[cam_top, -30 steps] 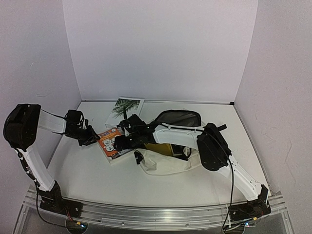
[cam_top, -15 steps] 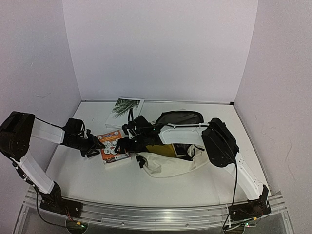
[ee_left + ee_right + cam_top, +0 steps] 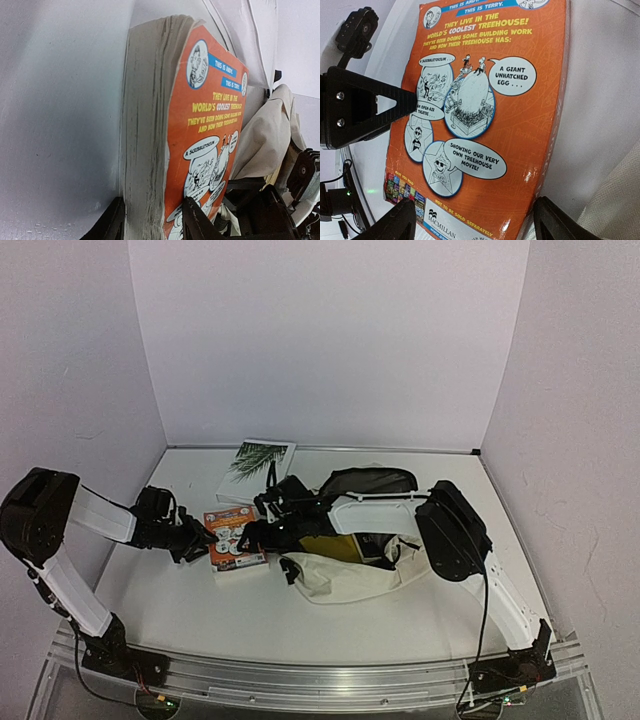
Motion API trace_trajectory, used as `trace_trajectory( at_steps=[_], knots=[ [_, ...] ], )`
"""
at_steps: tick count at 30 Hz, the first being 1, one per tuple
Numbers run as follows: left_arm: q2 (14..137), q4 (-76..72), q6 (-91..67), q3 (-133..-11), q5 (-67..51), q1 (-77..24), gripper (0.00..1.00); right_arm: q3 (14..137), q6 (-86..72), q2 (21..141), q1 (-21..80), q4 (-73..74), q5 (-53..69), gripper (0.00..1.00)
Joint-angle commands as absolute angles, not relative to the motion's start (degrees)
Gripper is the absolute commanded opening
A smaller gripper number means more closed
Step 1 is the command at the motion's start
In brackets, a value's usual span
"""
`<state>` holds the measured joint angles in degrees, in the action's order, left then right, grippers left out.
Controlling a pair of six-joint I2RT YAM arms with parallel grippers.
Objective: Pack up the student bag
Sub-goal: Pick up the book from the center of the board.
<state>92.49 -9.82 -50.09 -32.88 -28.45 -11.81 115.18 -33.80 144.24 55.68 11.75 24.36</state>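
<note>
**Two hands at an orange book, the cream bag slumped beside the right one.**

The bag (image 3: 345, 580) is soft off-white cloth, crumpled low on the tabletop (image 3: 300, 630). Its mouth gapes to show dark grey lining (image 3: 365, 480). It lies just beside the right hand (image 3: 474, 200), on the side away from the left hand (image 3: 152, 202). The book (image 3: 235, 538) is a thick glossy paperback with rough, greyed page edges. Only the left wrist view shows the left hand grasping its edge, one finger on the cover and one under the pages. The right wrist view shows the right hand released, fingers spread wide above the cartoon cover. Only the top view shows a palm-leaf book (image 3: 255, 465) beyond both hands.
</note>
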Motion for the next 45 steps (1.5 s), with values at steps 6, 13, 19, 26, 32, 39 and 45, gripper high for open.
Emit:
trace_trajectory(
  at_steps=[6,13,19,26,32,39,45],
  knots=[
    [94.85,-18.72,-54.95,-33.57,-36.22,-17.71,0.38,115.33,-35.03,144.99,57.39,9.53,29.7,0.79],
    [94.58,-16.97,-54.15,-34.37,-35.94,-18.33,0.15,115.6,-35.1,145.06,57.35,9.49,29.32,0.79],
    [89.12,-10.53,-51.46,-34.33,-32.24,-18.34,0.0,113.78,-34.44,142.11,57.39,9.44,26.53,0.78],
    [76.74,-6.11,-48.21,-33.81,-30.2,-18.33,0.0,110.44,-32.81,133.79,57.25,9.25,20.86,0.82],
    [66.93,-2.6,-46.32,-34.05,-29.65,-18.22,0.0,102.46,-33.43,124.12,55.02,5.62,18.54,0.92],
    [58.86,-1.86,-47.71,-34.98,-30.43,-18.19,0.0,93.82,-37.04,116.47,51.58,-1.04,24.94,0.98],
    [54.44,-4.25,-48.32,-37.4,-33.74,-18.19,0.0,89.39,-40.45,114.83,50.43,-8.06,31.62,0.98]
  ],
)
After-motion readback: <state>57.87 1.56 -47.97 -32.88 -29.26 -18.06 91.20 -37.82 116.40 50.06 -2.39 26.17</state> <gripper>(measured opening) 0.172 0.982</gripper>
